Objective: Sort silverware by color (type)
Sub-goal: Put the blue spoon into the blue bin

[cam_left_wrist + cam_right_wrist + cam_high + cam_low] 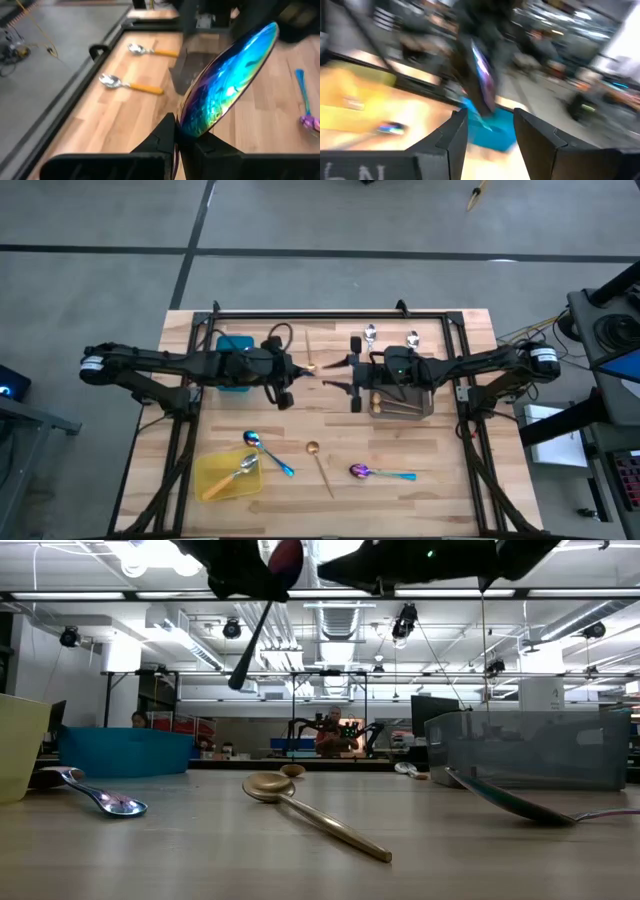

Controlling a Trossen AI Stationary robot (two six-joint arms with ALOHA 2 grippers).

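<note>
While the left end effector (176, 137) clamps an iridescent spoon (227, 82), the right end effector (490, 132) gapes empty.

A robotics lab: a pale wooden-plank bench (420, 455) in a black metal frame (330, 313) stands on grey concrete floor (100, 220), under exposed ceiling ducts (290, 630) and strip lights (150, 555).
</note>
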